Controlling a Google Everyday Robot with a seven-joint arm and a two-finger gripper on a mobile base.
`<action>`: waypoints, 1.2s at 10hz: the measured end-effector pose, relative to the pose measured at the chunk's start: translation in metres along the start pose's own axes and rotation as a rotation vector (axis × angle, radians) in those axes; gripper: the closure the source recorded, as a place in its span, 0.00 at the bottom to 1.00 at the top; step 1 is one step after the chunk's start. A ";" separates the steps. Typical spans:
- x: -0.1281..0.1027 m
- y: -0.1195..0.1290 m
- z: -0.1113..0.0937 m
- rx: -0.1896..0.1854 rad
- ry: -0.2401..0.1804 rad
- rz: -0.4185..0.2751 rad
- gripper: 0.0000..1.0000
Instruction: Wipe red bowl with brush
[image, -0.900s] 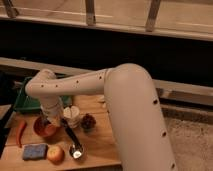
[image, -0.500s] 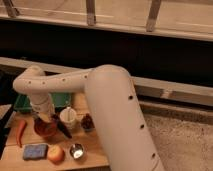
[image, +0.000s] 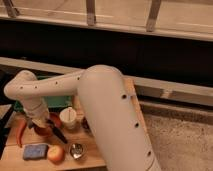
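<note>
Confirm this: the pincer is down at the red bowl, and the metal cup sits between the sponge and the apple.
Not quite. The camera view shows the apple between the sponge and the metal cup. The rest holds: the pincer is down at the red bowl.

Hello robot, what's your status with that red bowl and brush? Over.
Gripper down at red bowl. Brush slants out from it past bowl's right edge. White cup stands close on the right; arm hides part of bowl.
</note>
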 end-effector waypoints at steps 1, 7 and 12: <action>0.013 0.004 0.000 -0.001 0.003 0.017 1.00; 0.043 -0.017 -0.014 0.032 0.003 0.038 1.00; -0.017 -0.014 -0.021 0.046 0.007 -0.025 1.00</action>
